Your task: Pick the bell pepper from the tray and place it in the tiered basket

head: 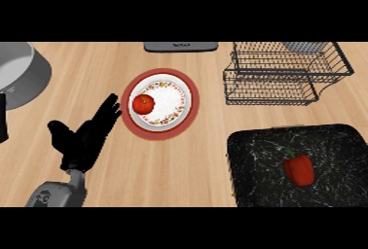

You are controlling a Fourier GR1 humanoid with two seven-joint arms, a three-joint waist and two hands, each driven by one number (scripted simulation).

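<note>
**Pepper untouched on tray; only the far-side hand in view**

Bell pepper (298,168) lies on the black tray (251,160), lower right, nothing touching it. Tiered basket (269,88) stands just beyond the tray. Left hand (84,138) rests at the view's left, fingers straight and spread, holding nothing, well apart from the pepper. Right hand not visible.

Risks, my read:
- Red fruit (144,103) on the plate (176,95) is nearer that hand and the same colour: wrong-pick bait.
- Pepper tapers, so it could slip on pickup.
- Basket wire rim could catch the pepper going in.

Count: one pepper, one tray, one basket, one plate, one red fruit, one hand.
</note>
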